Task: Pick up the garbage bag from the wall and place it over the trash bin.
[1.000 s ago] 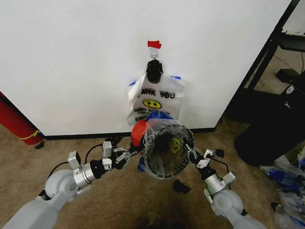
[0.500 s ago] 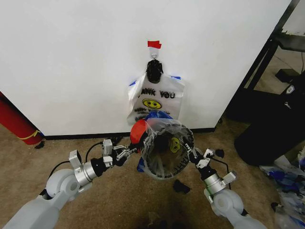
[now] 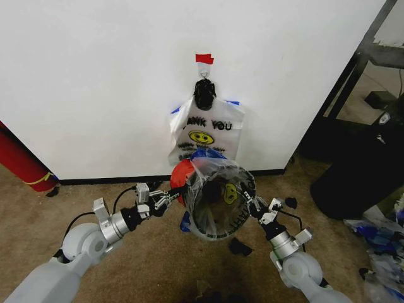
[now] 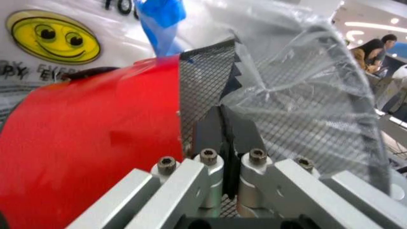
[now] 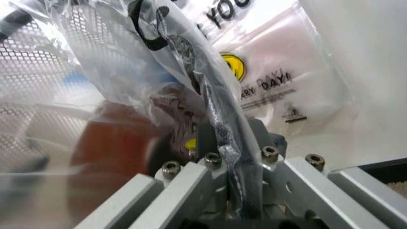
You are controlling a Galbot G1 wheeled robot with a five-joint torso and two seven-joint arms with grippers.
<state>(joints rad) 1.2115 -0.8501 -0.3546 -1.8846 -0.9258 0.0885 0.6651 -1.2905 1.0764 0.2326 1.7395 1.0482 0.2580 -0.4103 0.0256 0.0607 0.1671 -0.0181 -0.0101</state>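
Garbage bag (image 3: pixel 218 189) stretched over bin (image 3: pixel 214 211), mid-frame; left gripper (image 3: pixel 165 201) & right gripper (image 3: pixel 255 207) both clamped on it. Pull evenly, no tearing.

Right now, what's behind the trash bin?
The white THANK YOU bag hangs on the wall behind the trash bin. The bin and garbage bag cover its lower edge.

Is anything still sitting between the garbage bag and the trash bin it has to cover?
Nothing visible does. The garbage bag already drapes over the trash bin rim, pinched by the left end effector and the right end effector. The white smiley bag hangs behind, against the wall.
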